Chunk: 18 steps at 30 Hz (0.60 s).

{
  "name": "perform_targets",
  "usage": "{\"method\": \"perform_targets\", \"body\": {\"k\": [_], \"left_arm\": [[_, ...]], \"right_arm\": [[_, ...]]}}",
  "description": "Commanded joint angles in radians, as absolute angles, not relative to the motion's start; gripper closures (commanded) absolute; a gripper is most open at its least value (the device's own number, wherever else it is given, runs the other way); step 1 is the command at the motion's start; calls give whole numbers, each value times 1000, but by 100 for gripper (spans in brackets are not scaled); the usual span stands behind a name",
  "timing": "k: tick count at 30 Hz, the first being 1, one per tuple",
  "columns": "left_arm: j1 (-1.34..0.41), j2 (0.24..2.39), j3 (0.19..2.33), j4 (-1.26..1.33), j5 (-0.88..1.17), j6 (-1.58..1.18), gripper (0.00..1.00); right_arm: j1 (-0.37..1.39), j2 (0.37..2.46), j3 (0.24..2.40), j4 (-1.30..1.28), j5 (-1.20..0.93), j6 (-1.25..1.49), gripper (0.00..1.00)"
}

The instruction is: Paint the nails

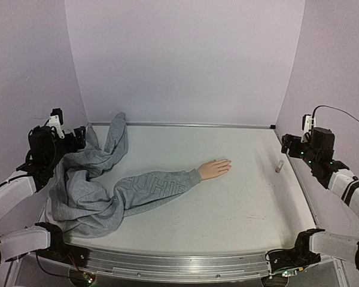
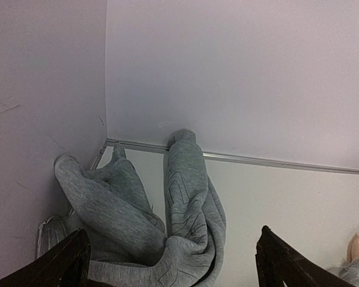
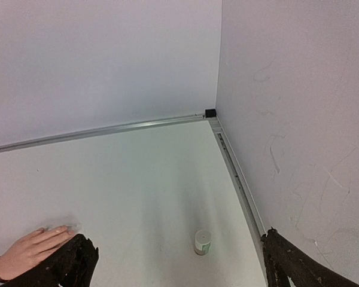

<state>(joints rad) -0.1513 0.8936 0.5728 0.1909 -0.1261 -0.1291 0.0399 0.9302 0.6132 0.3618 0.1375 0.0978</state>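
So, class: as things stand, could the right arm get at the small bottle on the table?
Probably yes. The small bottle stands upright by the right wall, apart from the hand, with bare table around it. The right gripper is open, raised behind it; nothing blocks the way.

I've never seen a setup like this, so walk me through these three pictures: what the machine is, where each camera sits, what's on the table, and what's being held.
These are two robot arms bolted at the near edge of a table. The wide picture looks down from above and behind them. The other two come from cameras on each wrist; the dark tips at their bottom corners are that arm's own fingers.

The left claw and right claw are both raised at the sides, open, holding nothing.

On the table lies a grey sweatshirt whose sleeve ends in a peach mannequin hand. Its nails are too small to make out. A small pale bottle stands upright near the right wall.
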Motion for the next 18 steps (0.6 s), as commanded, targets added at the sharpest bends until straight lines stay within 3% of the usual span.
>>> {"method": "perform_targets", "body": {"k": [1, 18], "left_arm": [[-149, 905, 624, 174, -153, -166, 2], [-194, 1062, 833, 1, -15, -161, 1]], "right_arm": [[43, 1033, 640, 480, 242, 126, 2], [37, 1582, 945, 373, 394, 232, 2]]}}
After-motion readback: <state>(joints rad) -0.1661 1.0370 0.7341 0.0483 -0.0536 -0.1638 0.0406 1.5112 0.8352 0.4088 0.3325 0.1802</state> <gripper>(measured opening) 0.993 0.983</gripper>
